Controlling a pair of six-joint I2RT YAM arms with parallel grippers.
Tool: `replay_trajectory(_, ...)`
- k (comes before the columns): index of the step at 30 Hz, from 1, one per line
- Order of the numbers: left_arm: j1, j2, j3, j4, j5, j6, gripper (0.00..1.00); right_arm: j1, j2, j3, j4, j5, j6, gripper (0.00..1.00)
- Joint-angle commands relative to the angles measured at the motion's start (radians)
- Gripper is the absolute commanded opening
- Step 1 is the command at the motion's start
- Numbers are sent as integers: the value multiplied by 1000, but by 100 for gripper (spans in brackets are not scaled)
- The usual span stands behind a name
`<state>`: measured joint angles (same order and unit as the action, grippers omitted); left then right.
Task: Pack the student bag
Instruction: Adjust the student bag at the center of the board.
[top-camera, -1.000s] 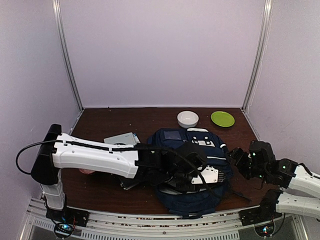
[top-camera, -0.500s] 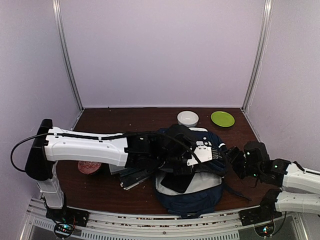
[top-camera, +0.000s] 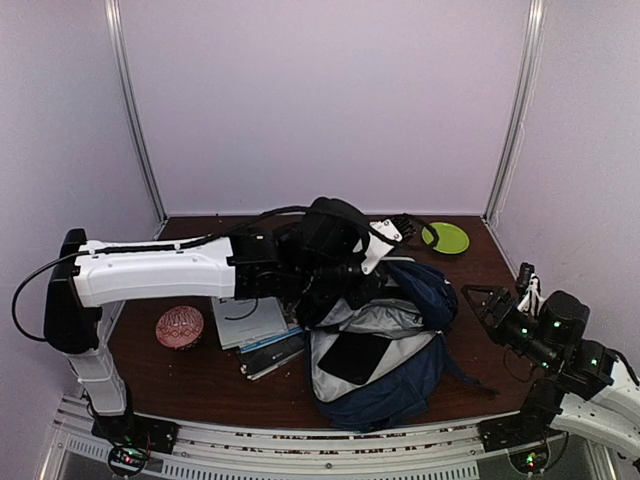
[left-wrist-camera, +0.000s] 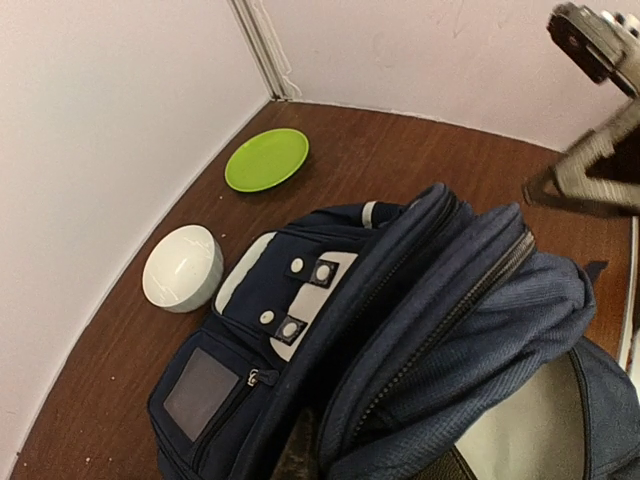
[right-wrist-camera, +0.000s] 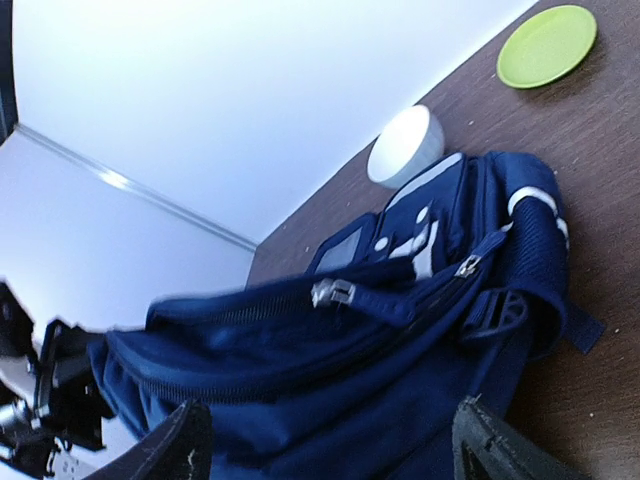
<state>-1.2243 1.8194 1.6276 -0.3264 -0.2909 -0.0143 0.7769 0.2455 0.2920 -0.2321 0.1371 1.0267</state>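
The left end effector (top-camera: 395, 228) has lifted rearward, grip shut, leaving the student bag (top-camera: 400, 385) gaping on the tabletop (top-camera: 200, 235), the right end effector (right-wrist-camera: 335, 450) wide and empty; opening looks unfinished, so the right one likely grips the bag's edge next.

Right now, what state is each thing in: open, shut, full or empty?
student bag: main compartment unzipped, gaping open, grey lining showing
green plate: flat, empty
white bowl: on the table, inside unseen
books: closed, stacked beside the bag
right gripper: open, empty
left gripper: over the bag, shut
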Motion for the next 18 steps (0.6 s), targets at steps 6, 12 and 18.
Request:
replay_trajectory(6, 49, 44, 190, 75, -20, -130, 0, 314, 269, 44, 86, 68, -56, 80)
replay_trajectory(12, 50, 56, 214, 23, -37, -125, 0, 355, 386, 51, 103, 271, 101, 86)
replay_trajectory(18, 48, -2, 75, 26, -79, -132, 0, 237, 295, -2, 129, 242, 102, 92)
